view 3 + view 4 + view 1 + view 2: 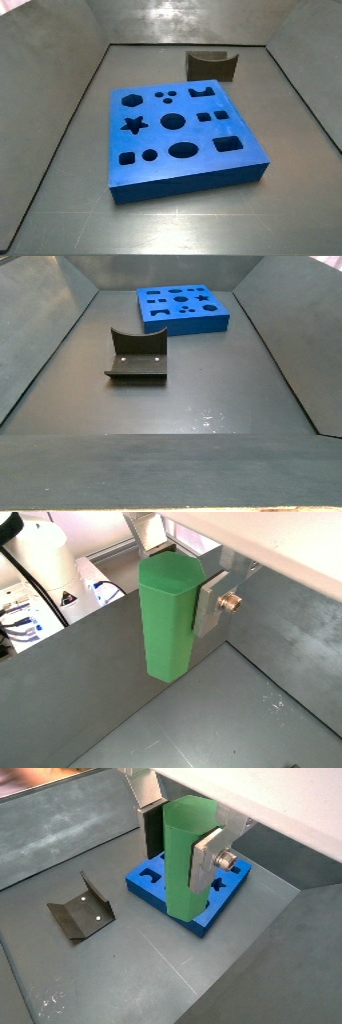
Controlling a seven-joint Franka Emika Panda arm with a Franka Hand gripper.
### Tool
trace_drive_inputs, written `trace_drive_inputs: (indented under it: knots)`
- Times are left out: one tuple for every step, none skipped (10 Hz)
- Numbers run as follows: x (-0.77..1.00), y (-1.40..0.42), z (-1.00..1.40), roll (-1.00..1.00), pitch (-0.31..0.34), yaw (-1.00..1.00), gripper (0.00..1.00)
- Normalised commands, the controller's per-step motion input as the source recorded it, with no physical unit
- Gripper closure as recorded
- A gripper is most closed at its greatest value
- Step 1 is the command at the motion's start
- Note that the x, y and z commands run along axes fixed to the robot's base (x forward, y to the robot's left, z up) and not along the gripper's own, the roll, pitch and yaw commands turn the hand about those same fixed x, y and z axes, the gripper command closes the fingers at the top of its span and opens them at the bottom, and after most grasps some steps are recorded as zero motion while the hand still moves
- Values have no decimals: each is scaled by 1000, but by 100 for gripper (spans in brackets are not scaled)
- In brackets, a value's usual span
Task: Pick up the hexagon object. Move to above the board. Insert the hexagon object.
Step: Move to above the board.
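Dull grey metal floor with sloped grey side walls around the dark L-shaped fixture; pale scuff marks on floor near fixture.

The hexagon object is smooth, matte green plastic with a faint sheen on its faces. The tool, up off the desk, grips this peg between flat, brushed silver metal fingers; a bright metal screw head shows on one plate. The board has a matte, slightly grainy blue surface. The fixture is dark, dull sheet metal. The desk is matte grey, lightly scuffed.
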Motion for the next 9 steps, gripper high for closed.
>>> trace_drive_inputs:
  knots:
    - [-201, -12, 35, 25, 71, 25, 100]
    - [-201, -12, 35, 25, 71, 25, 100]
    - [-201, -12, 35, 25, 71, 25, 100]
    - [-201, -12, 35, 25, 71, 25, 100]
    - [-201, -12, 35, 25, 71, 25, 100]
    - [-201, -12, 35, 25, 71, 25, 100]
    - [-201, -12, 35, 25, 71, 25, 100]
    - [-201, -12, 35, 25, 71, 25, 100]
    - [-201, -12, 35, 25, 71, 25, 100]
